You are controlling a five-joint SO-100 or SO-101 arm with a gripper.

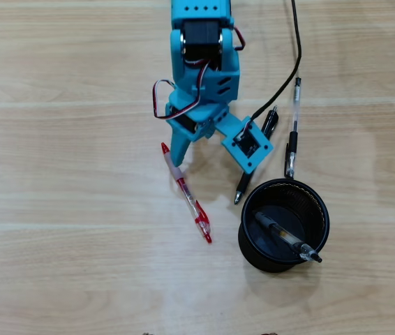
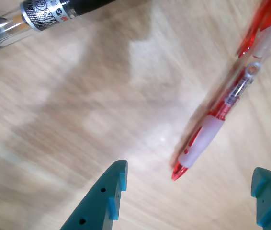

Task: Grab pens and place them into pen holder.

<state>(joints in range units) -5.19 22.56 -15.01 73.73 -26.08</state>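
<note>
My gripper (image 1: 211, 162) is open and holds nothing. In the wrist view the gripper (image 2: 190, 170) hangs over the table, and the red and clear pen (image 2: 221, 110) lies with its tip between the fingers. Overhead, that red pen (image 1: 187, 193) lies slanted by the tip of one finger (image 1: 177, 152). A black pen (image 1: 241, 188) pokes out from under the camera mount, towards the black mesh pen holder (image 1: 316, 202). Inside the holder leans a grey and clear pen (image 1: 285, 237). A clear pen with a black clip (image 1: 293, 132) lies above the holder.
A black cable (image 1: 292, 70) runs from the top edge down to the gripper. A clear-and-black pen barrel (image 2: 44, 12) crosses the top left of the wrist view. The table is light wood (image 1: 58, 209).
</note>
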